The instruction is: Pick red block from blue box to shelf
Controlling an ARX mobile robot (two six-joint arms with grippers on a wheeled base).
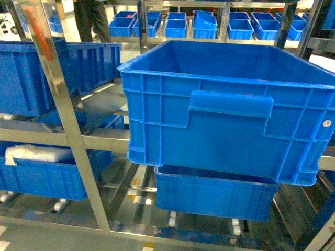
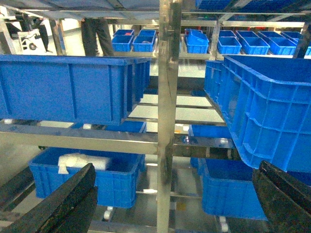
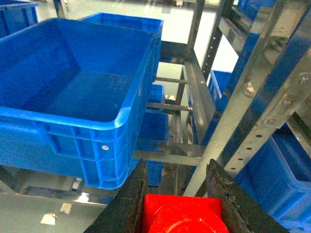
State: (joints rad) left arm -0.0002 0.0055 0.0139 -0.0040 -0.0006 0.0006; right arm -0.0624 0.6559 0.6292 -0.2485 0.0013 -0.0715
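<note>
Shelf: steel rack, tiers loaded with blue crates; delivery here is judged still to come. Large ribbed crate on the middle tier: interior looks bare in the right wrist view. Lower left crate: holds a white wrapped bundle. Blue box: in view. Red block: already lifted, pinched between the right gripper fingers, beside the rack. Left gripper: jaws spread wide, holding nothing.

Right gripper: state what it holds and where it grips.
The right gripper holds the red block, its fingers pressing the block's two opposite sides. The left gripper holds nothing.
</note>
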